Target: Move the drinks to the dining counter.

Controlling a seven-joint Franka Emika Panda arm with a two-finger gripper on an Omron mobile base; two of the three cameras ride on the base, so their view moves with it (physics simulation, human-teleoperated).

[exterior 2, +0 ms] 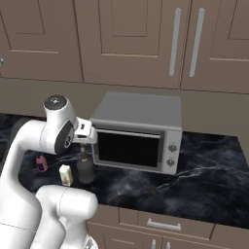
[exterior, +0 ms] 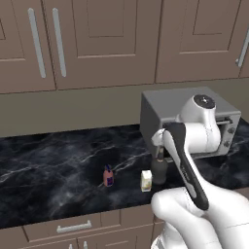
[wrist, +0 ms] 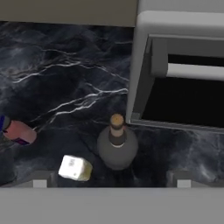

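With your hand (wrist: 111, 183) wide open above the bottle (wrist: 117, 146), which stands on the table (wrist: 65, 87) just beside the toaster oven (wrist: 183, 65), bring it straight down centred on the neck, clear of the carton (wrist: 75, 168).

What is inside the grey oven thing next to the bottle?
Through the toaster oven door you see only darkness; nothing inside can be made out. The bottle stands in front of its left corner.

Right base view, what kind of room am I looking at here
Most likely a kitchen: a grey toaster oven stands on a black marble worktop, with brown wall cabinets above it.
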